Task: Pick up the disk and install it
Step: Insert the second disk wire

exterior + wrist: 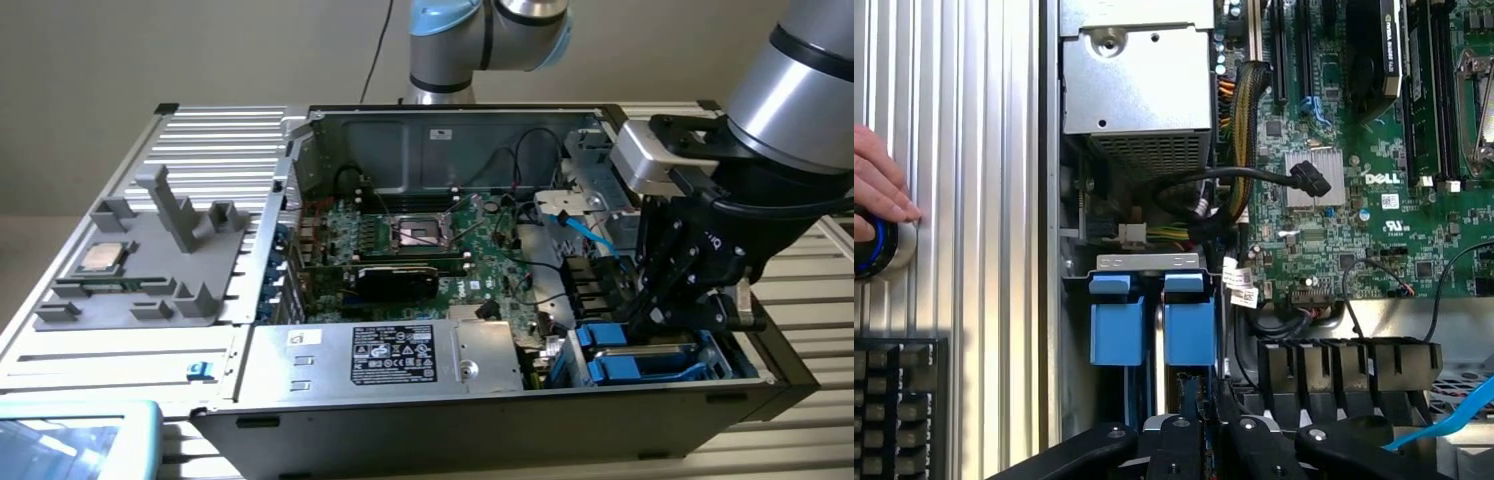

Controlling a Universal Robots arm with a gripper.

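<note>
The disk (1189,335) stands on edge in the drive bay at the computer case's corner, its bright blue frame facing the wrist camera beside a second blue-framed carrier (1117,325). My gripper (1189,428) is right over it, its black fingers close together on the blue edge. In the exterior view the gripper (657,325) reaches down into the case (400,430) at the exterior view's right, just above the blue frames of the disk (627,365) in the bay.
A silver power supply box (400,355) sits next to the bay, with the green motherboard (427,250) and black cables behind. A light blue cable (587,235) runs near the arm. A grey fixture with a CPU chip (104,257) stands outside. A person's hand (879,185) rests beside a keyboard (899,400).
</note>
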